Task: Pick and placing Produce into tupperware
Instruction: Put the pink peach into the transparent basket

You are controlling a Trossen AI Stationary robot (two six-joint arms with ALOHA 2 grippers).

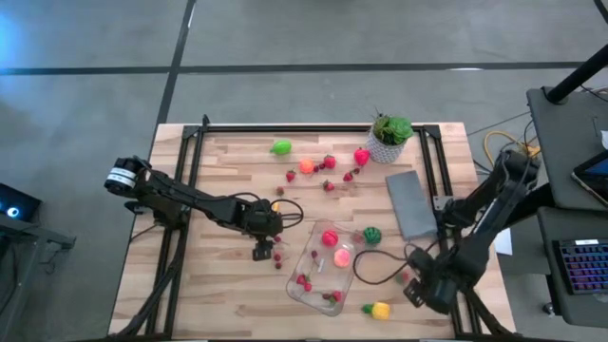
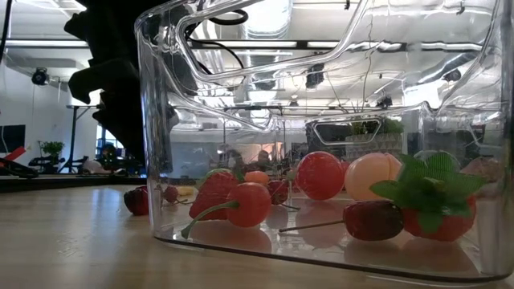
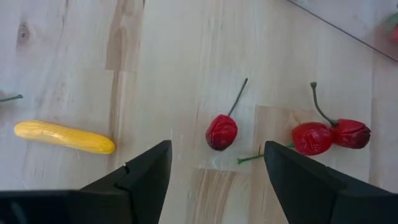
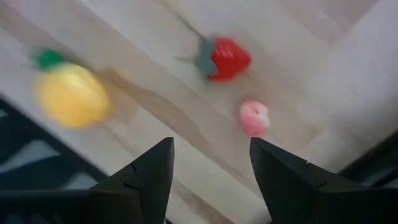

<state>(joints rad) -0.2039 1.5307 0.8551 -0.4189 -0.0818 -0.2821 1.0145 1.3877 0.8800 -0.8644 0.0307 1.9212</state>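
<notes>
Produce, small toy fruits and vegetables in red, pink, orange, yellow and green, is split between the wooden table (image 1: pixel 218 285) and the clear rectangular plastic tupperware (image 1: pixel 306 270), which sits near the table's middle toward the near edge. Several pieces already lie inside it, among them a red strawberry with green leaves (image 2: pixel 432 207) and a dark red cherry (image 2: pixel 374 220).

The left gripper (image 1: pixel 263 251) hangs just left of the tupperware, jaws spread and empty. From its wrist view a single red cherry with a thin stem (image 3: pixel 222 131) lies on the wood between the two fingers and a little ahead of the tips, not touching either. A pair of joined red cherries (image 3: pixel 329 135) sits just off one finger, and a yellow elongated piece (image 3: pixel 64 136) off the other.

To do this pick well, the left gripper should probably advance until the single cherry's body sits squarely between the fingers, then descend and close on the body, not the stem, keeping clear of the joined pair.

The right gripper (image 1: pixel 416 292) hovers at the near right edge, jaws parted and holding nothing; a yellow round fruit with a green top (image 4: pixel 71 93), a small red strawberry (image 4: pixel 225 58) and a pink piece (image 4: pixel 254 118) lie ahead of it.
</notes>
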